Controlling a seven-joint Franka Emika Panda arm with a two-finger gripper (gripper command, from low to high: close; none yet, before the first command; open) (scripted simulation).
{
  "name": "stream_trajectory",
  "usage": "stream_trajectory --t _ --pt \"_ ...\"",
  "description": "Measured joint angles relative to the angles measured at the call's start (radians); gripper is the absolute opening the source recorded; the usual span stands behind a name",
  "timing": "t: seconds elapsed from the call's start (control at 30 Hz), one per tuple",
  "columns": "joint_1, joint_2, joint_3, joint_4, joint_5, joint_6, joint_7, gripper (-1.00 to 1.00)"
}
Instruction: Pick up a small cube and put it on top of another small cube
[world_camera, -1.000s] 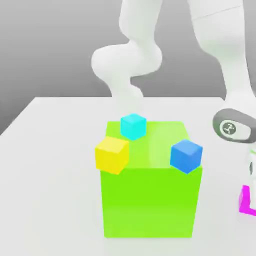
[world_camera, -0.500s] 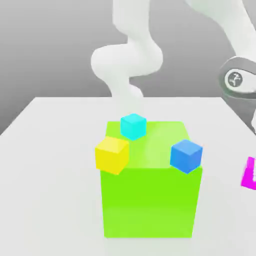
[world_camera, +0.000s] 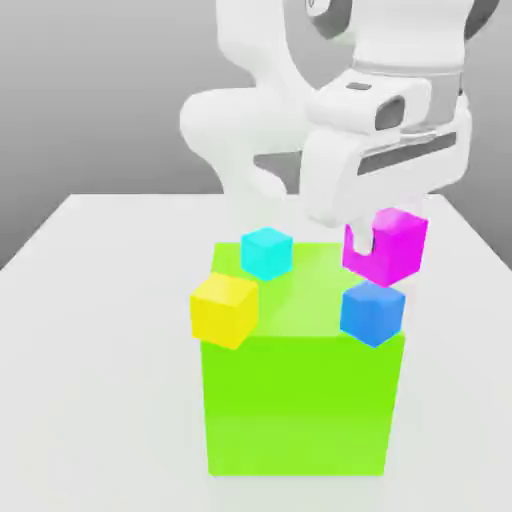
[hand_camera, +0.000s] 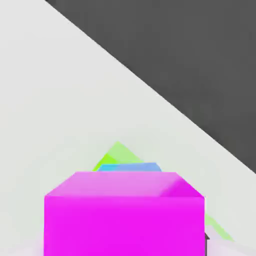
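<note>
The small magenta cube (world_camera: 392, 246) sits right under my gripper (world_camera: 383, 238), directly over the small medium-blue cube (world_camera: 372, 312). Its lowest corner reaches the blue cube's top face; whether the two touch is unclear. The blue cube stands at the near corner of the big green block (world_camera: 300, 400), on the exterior view's right. In the hand view the magenta cube (hand_camera: 125, 215) looms close, with a strip of the blue cube (hand_camera: 130, 167) and a wedge of the green block (hand_camera: 116, 151) showing just beyond it.
A yellow cube (world_camera: 223, 308) overhangs the green block's corner on the exterior view's left. A cyan cube (world_camera: 266, 251) rests at the block's far edge. The block stands on a white table (world_camera: 100, 350). The arm's white links rise behind the block.
The hand has swung in from the exterior view's right edge, carrying the magenta cube up from table level to just over the blue cube. The other cubes have not moved.
</note>
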Motion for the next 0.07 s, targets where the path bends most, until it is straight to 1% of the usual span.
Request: stream_trajectory --t 0.07 --pt "0.0 0.0 0.0 0.0 0.0 0.0 0.0 1.0"
